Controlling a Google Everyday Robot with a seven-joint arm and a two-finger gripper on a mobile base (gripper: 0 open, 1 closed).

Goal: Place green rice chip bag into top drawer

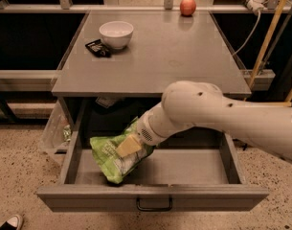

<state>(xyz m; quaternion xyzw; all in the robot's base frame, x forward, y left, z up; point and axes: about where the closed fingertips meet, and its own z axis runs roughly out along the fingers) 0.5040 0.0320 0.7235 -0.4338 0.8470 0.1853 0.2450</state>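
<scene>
At the bottom-left corner, toe of a shoe [9, 221] on speckled floor. Just behind, flat grey front of the top drawer [88, 198], standing wide open, with a dark wire handle [154, 205] at its centre. Inside, in the left half, the green rice chip bag [112, 159]: tilted, lower end close to the front wall and down at the drawer floor, upper end raised toward the back right. On that upper part, the jaws, closed down on the crinkly film, with one tan pad [129, 145] pressed flat against the bag's face and the other hidden behind it. Reaching in from the right, above the drawer's right half, the thick white arm [217, 114]. Left of the cabinet, a clear plastic bag [53, 133] hanging beside the drawer's side. Above, the grey table [184, 56]. At its far left, a small black flat object [98, 48] just beside a white bowl [116, 34]. Well apart, at the far edge, a red round fruit [187, 6]. Beyond the right edge, a white cable [250, 30] and a yellow pole [268, 28].
</scene>
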